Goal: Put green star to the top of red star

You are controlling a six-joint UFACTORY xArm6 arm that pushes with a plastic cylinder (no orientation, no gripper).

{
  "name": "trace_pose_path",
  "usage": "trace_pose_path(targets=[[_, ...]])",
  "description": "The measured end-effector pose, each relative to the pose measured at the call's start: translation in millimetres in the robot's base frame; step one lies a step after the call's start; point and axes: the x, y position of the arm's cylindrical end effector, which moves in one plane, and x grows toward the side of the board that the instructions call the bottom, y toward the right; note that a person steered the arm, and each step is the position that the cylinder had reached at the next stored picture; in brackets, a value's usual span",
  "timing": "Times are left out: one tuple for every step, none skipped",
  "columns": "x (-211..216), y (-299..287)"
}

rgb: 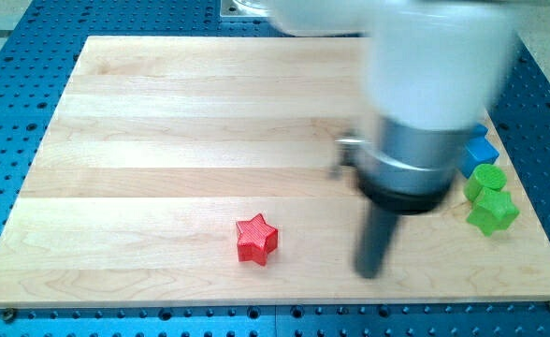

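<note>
The red star (256,239) lies on the wooden board (163,122) low in the view, a little left of centre. The green star (492,210) sits near the board's right edge, far to the right of the red star. My tip (369,273) moves fast just over the board between them, closer to the red star's height, right of the red star and left of the green star, touching neither. The arm's blurred body covers the board's upper right.
A green block (487,177) sits just above the green star, touching it. A blue block (480,150) lies above that, partly hidden by the arm. A blue perforated table (13,309) surrounds the board.
</note>
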Motion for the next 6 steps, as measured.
trace_pose_path(targets=[[21.9,121.1],[4.1,204.4],[-35.6,207.9],[-58.6,152.6],[-52.4,25.6],[-50.8,29.8]])
